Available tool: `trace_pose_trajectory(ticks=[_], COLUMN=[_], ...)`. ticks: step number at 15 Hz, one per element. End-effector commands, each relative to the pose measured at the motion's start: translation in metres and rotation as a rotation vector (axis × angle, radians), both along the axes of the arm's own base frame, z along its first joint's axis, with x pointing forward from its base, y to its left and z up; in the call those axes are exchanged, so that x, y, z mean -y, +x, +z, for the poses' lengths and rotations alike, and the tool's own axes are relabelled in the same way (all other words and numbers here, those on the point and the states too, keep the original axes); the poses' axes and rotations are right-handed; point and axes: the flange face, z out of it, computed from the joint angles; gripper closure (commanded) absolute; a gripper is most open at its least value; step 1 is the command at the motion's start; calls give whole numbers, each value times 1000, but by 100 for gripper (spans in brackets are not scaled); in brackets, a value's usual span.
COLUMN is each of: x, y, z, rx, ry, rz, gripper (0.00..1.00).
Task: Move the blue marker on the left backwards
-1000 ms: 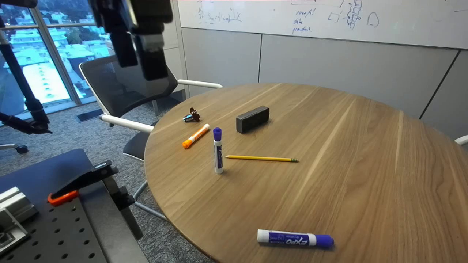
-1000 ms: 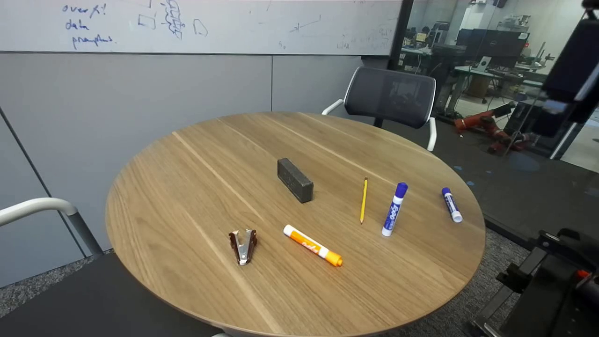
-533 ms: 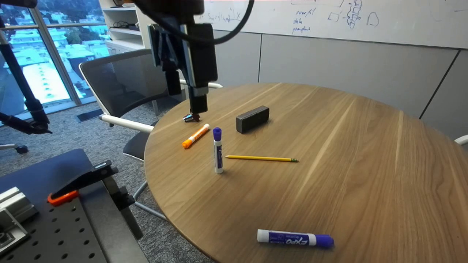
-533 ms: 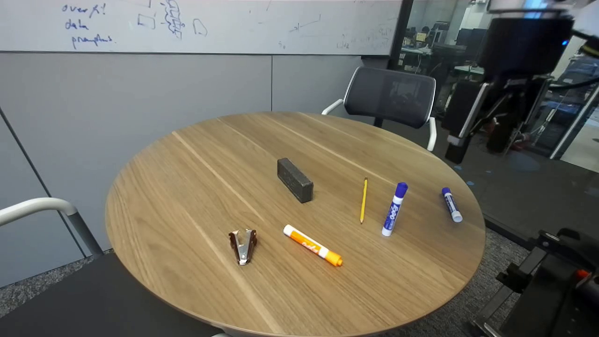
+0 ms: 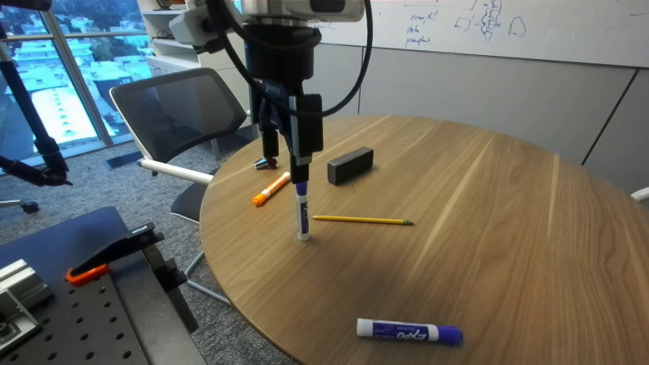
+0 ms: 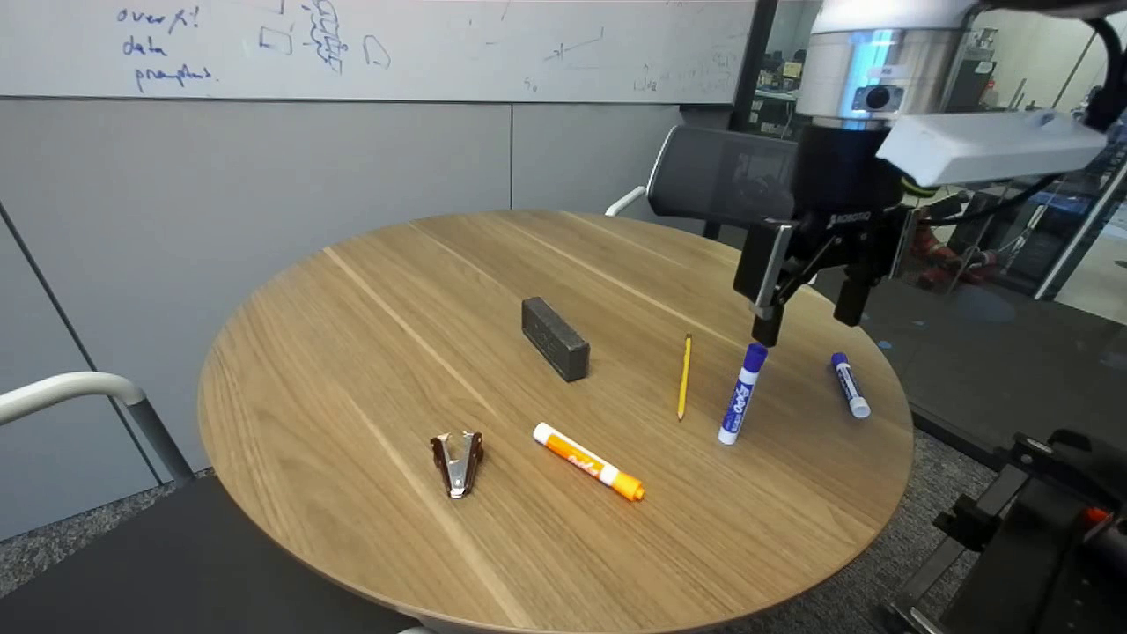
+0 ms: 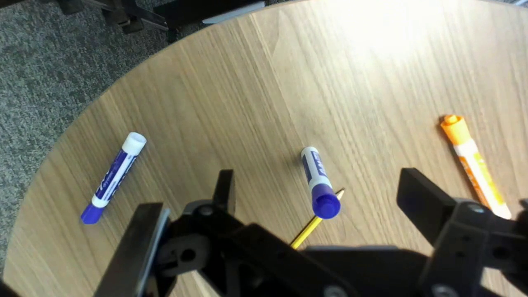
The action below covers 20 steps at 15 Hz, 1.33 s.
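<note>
Whiteboard (image 6: pixel 440 53) and grey panels (image 6: pixel 352 158) line the room's wall, and in an exterior view a window (image 5: pixel 76 96) looks out on buildings. Before them spreads a round wooden table (image 6: pixel 352 493), a mesh-backed chair (image 5: pixel 177 109) beside it. Over the tabletop hangs the black gripper (image 6: pixel 808 328), pointing down, its two fingers wide apart and nothing in its grasp. Near the middle of the table rests a dark rectangular block (image 6: pixel 553 339). Next come the markers. The blue marker (image 5: pixel 302 218) stands upright below the gripper — white end down, cap up — between a second blue-capped marker (image 6: pixel 850 386), lying near the table's edge, and an orange marker (image 6: pixel 588 462), also on its side. In an exterior view one fingertip (image 5: pixel 299 174) hides the top of the blue marker's cap; in the wrist view the cap shows between both fingers, wood visible on either side. A yellow pencil (image 5: pixel 365 220) lies with its point near the blue marker's base. Smallest is a brown and silver staple remover (image 6: pixel 458 467), near the orange marker's white end.
</note>
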Motion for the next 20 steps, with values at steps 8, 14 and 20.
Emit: trace_pose_trajectory(ticks=[8, 14, 20], x=[-8, -15, -15], y=[38, 35, 31], z=[-38, -49, -42], rx=[-10, -21, 0], ry=[-31, -44, -52], rz=[-20, -10, -7], gripper=[0, 42, 86])
